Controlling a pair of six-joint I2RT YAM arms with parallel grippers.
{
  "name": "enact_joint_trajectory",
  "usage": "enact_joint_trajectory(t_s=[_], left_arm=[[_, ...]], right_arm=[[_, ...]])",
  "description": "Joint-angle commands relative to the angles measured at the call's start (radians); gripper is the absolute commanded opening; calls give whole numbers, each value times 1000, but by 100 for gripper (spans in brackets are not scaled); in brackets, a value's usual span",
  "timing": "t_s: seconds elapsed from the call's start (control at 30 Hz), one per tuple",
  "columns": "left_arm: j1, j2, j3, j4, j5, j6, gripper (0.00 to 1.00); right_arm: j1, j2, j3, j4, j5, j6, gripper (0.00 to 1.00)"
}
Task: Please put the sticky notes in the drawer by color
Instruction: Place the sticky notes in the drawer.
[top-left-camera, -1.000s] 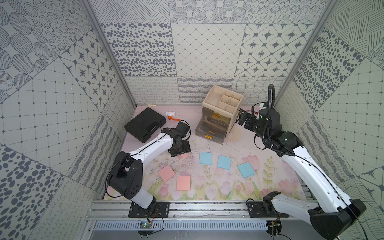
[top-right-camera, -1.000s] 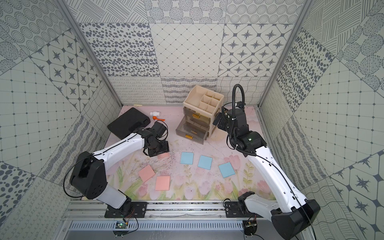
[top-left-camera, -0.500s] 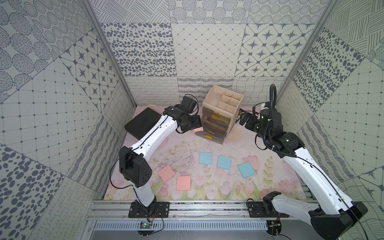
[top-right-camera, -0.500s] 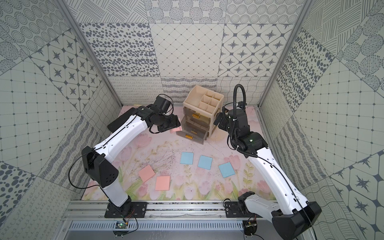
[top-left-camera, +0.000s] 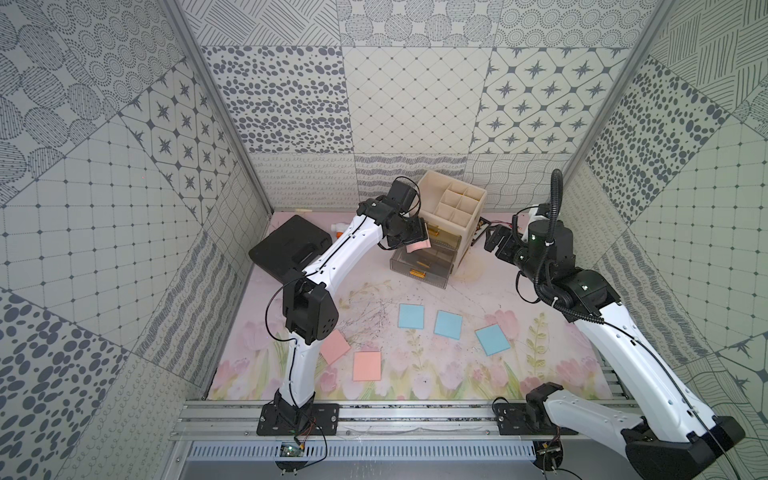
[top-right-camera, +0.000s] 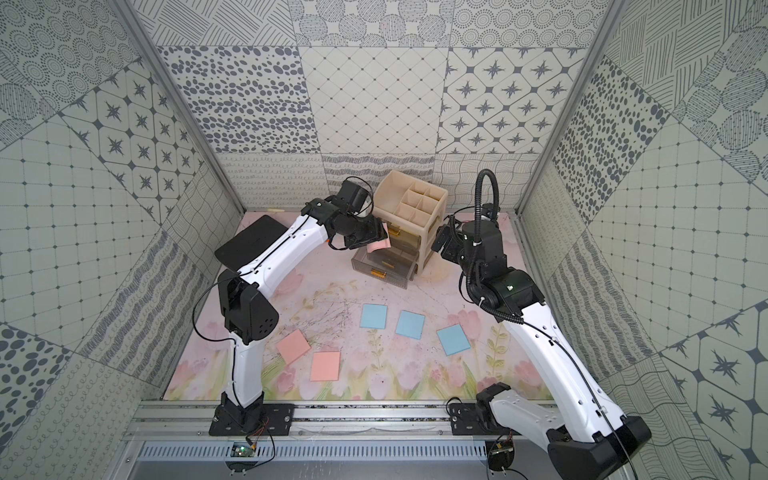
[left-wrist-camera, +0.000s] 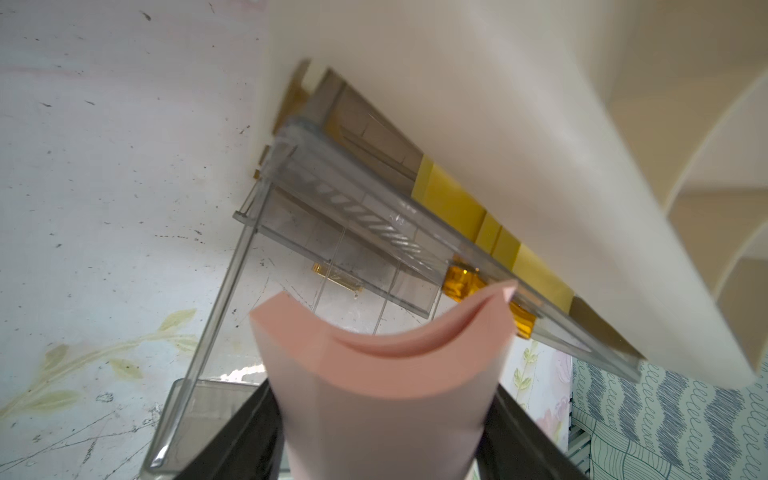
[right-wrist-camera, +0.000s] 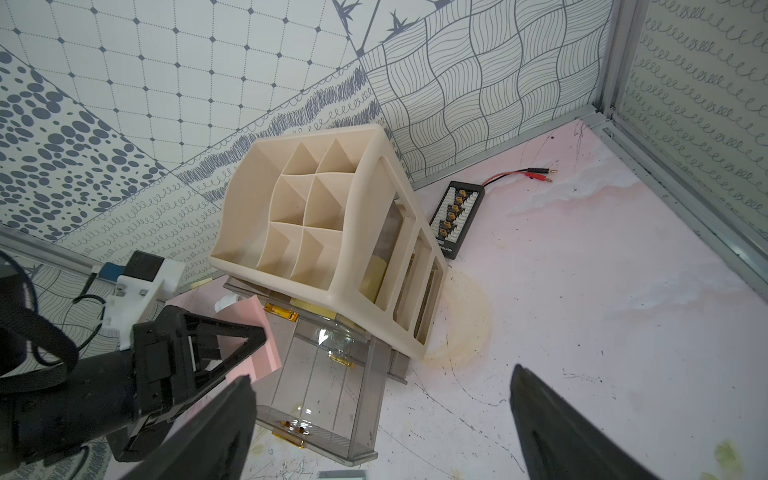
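Left claw (top-left-camera: 414, 237): jaws partway apart, clamped on the two side edges of a pastel pink square paper sticky note (left-wrist-camera: 382, 395). The squeeze bows the sheet into a trough whose long axis runs out along the fingers (left-wrist-camera: 245, 436). The note juts past the fingertips, clear of the floral mat (top-left-camera: 457, 374)

Key relation: ahead of and below the note's free edge stands the cream plastic desk organiser (top-left-camera: 432, 193) with smoky clear plastic drawers
- One drawer (right-wrist-camera: 328, 382) is pulled far out toward the claw; its open cavity lies right under the note and looks bare
- The uppermost drawer (left-wrist-camera: 361, 212) is out only a little and shows yellow paper (left-wrist-camera: 449, 203) inside. Its amber handle (left-wrist-camera: 461, 282) is just beyond the note's free edge; touching or apart, cannot tell
- The far-out drawer's side walls run roughly along the finger line, slightly skewed, so trough axis and drawer length nearly agree

Judgement: pink belongs in the bare drawer below the claw, not the yellow one ahead, so a short drop before letting go looks right. The curled sheet may spring flat and catch on the upper drawer's front

Right claw (right-wrist-camera: 380, 374): jaws spread as wide as they go, nothing between them, nothing touched. It hovers on the organiser's far side from the left claw, facing the same drawers. The left arm is plainly the nearer one for this placing

Behind and below the left claw, flat on the mat:
- two more pink notes (top-left-camera: 367, 365)
- three light blue square paper notes (top-left-camera: 448, 324)
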Motion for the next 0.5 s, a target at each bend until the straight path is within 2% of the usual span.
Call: enact_joint_trajectory(t_s=[0.0,0.3,0.47], left_arm=[[-14,49,46,4,35,1,70],[-24,72,49,8,18,-4,71],[-28,71,48,12,20,-12,78]], right_arm=[[-6,-26,-8,17,10,-23,99],[-23,-34,-31,28,-1,-20,99],[-30,-37,-33,27,-5,-18,99]])
